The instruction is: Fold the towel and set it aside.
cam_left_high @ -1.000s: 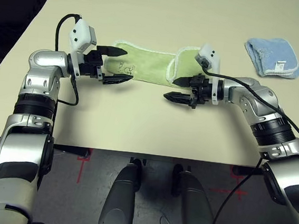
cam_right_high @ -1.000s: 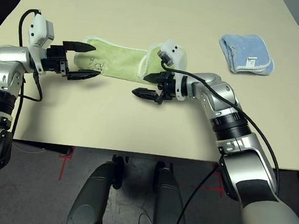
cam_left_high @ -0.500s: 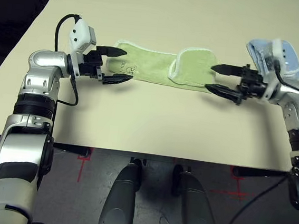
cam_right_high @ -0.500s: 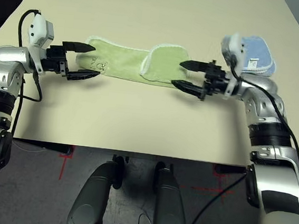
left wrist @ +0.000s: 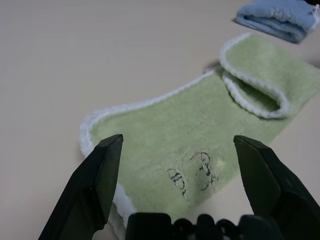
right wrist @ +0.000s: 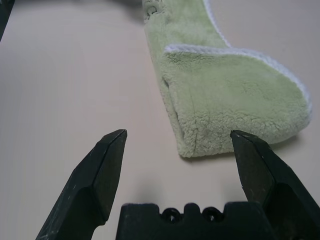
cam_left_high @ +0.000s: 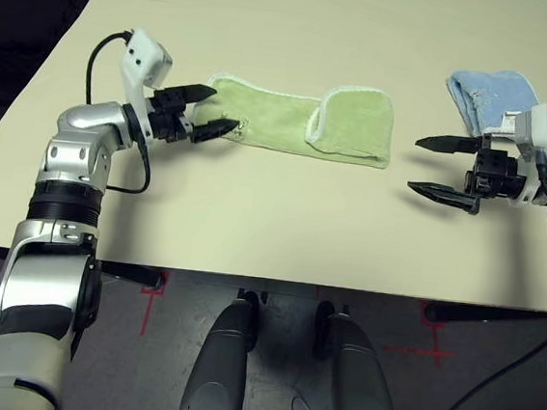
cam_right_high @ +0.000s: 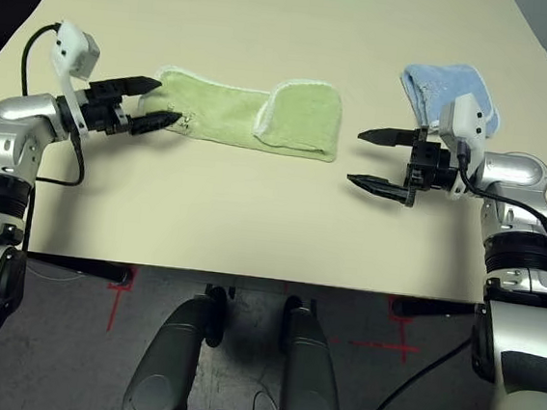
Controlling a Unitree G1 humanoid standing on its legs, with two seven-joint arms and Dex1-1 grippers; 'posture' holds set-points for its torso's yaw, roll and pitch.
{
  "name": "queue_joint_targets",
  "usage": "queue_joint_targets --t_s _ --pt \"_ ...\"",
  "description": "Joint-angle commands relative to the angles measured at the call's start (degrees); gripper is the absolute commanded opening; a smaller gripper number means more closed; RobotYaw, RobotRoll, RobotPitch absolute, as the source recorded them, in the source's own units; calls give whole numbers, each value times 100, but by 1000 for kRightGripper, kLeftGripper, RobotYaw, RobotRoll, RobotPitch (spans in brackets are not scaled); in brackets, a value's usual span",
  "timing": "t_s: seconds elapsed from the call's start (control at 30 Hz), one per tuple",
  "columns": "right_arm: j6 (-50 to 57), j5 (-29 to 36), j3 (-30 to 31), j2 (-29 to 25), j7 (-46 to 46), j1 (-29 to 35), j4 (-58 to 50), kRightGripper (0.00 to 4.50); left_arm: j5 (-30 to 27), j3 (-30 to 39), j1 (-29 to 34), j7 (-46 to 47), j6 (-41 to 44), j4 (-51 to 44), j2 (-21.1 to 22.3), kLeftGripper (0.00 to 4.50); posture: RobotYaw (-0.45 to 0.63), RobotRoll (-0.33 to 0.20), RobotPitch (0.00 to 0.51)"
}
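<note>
- The left gripper (cam_left_high: 217,110) is open and empty, its spread fingers at the left end of the green towel (cam_left_high: 274,118); whether they touch the cloth I cannot tell.
- The green towel lies in a long strip on the table (cam_left_high: 252,222), between the two grippers. Its right end is folded back over the strip; the left end is flat, so that fold seems left to make, and then the setting aside.
- The right gripper (cam_left_high: 424,167) is open too and holds nothing, just off the towel's folded end.
- Beyond that gripper, a folded blue towel (cam_left_high: 492,95) sits at the right.
- Hard to make out: the stitched drawing (left wrist: 192,172) near the green towel's left end is partly behind a finger in the head views, and how many layers the strip has is unclear. The right arm hides part of the blue towel.
</note>
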Motion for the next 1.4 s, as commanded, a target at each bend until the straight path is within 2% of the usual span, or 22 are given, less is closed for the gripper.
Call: queue_joint_targets --t_s 0.03,0.1,0.23,0.43,0.63,0.83,1.07,1.4 --pt "109 -2 -60 49 -37 59 -7 4483 -424 394 -492 489 1782 33 211 4500 49 0 250" --pt "146 8 -66 74 -66 87 -78 4483 -537 475 -737 663 2719 197 319 4500 49 0 252" --pt "173 -40 -43 69 -123 135 -147 4483 -640 771 -911 1214 3729 475 358 4500 49 0 254" --pt "263 -51 -43 61 -204 183 -244 4483 -891 1011 -718 1499 4807 290 461 4500 50 0 254" --pt "299 -69 -27 104 -259 169 -279 4483 -1072 1309 -415 1796 5243 15 426 4500 51 0 258" --pt "309 -83 -26 101 -269 155 -276 4483 -1280 1664 -451 2017 5678 114 368 4500 51 0 258" --pt "319 -100 -26 98 -301 138 -300 4483 -1375 2253 -714 2530 5630 507 -46 4500 40 0 260" --pt "336 -99 -45 65 -342 164 -364 4483 -1399 2449 -665 2881 5495 863 -150 4500 26 0 264"
